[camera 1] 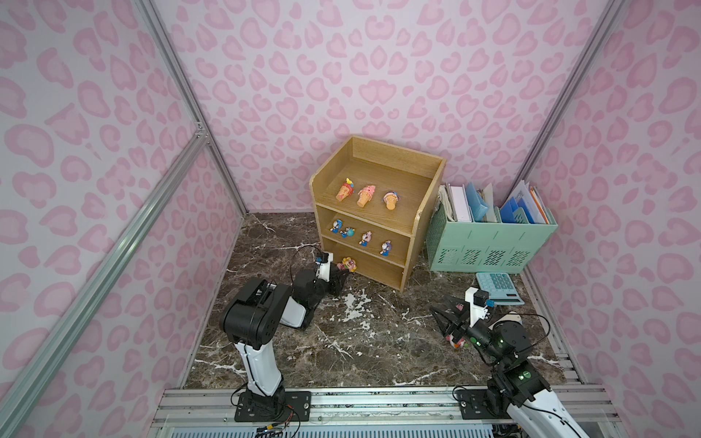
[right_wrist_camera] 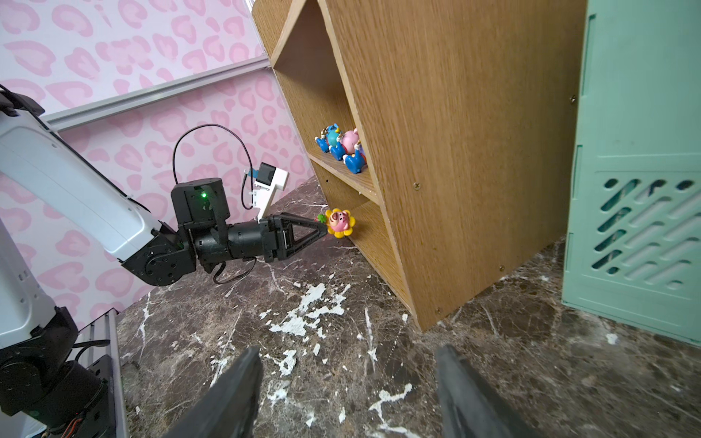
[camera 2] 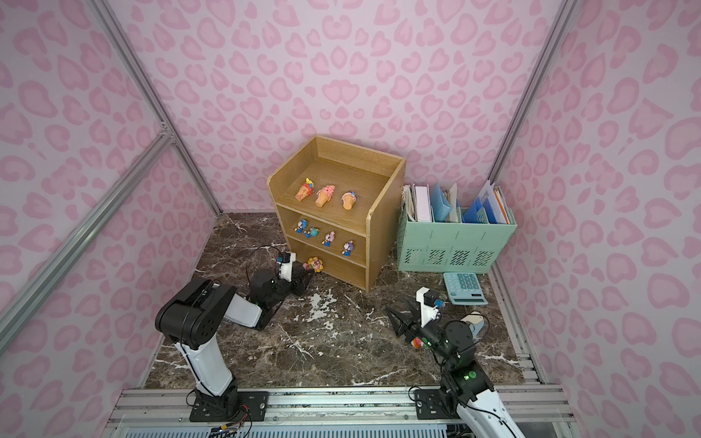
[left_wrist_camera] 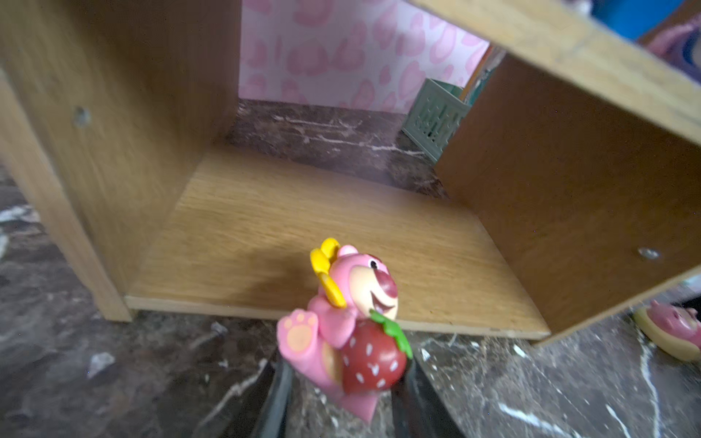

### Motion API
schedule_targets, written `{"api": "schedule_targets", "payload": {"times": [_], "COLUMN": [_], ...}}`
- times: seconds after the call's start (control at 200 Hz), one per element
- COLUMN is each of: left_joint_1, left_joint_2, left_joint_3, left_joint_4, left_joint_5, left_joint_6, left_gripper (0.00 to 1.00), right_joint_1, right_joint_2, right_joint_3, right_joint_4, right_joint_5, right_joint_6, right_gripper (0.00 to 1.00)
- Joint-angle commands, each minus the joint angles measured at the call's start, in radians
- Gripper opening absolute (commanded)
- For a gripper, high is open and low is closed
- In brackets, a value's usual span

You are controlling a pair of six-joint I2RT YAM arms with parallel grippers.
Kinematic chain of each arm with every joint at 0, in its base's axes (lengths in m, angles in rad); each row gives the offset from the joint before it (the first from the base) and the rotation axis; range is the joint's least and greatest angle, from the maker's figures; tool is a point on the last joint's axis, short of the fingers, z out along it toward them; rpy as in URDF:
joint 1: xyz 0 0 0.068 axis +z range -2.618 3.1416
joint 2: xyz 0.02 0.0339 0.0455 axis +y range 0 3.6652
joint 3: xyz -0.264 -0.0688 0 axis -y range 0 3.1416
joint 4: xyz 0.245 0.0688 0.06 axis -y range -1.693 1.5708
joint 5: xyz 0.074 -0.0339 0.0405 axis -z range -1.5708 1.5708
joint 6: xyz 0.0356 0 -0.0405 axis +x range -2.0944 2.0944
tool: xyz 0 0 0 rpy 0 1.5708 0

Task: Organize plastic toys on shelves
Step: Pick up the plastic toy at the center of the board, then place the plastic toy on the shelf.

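Hovering at front edge of bottom shelf (left_wrist_camera: 303, 235), left claw (left_wrist_camera: 345, 364) grasping pink bear (left_wrist_camera: 352, 303); next: ease fwd, set upright, let go. Right claw (right_wrist_camera: 349, 352) released.

Left arm (camera 1: 259, 360) and right arm (camera 1: 542, 415) match — white link shells, black joint housings (camera 1: 250, 314), green LEDs (right_wrist_camera: 204, 195). Black cable (right_wrist_camera: 212, 127) loops to white camera bracket (right_wrist_camera: 270, 189). Left gripper (right_wrist_camera: 324, 226) — black triangular open-frame. Black base plates (camera 1: 271, 405), screwed down.
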Motion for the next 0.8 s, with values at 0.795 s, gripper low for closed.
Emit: {"api": "schedule_targets", "payload": {"times": [0.795], "left_joint_1": [0.029], "left_joint_2": [0.033], "left_joint_3": [0.216], "left_joint_4": [-0.382], "left_joint_5": [-0.209], "left_joint_6": [-0.127], "left_gripper": [0.39], "right_joint_1": [-0.005], "right_joint_2": [-0.014], "right_joint_3": [0.004], "right_joint_4": [-0.006], "right_joint_5": [-0.012], "right_joint_6": [-0.003], "right_gripper": [0.74]}}
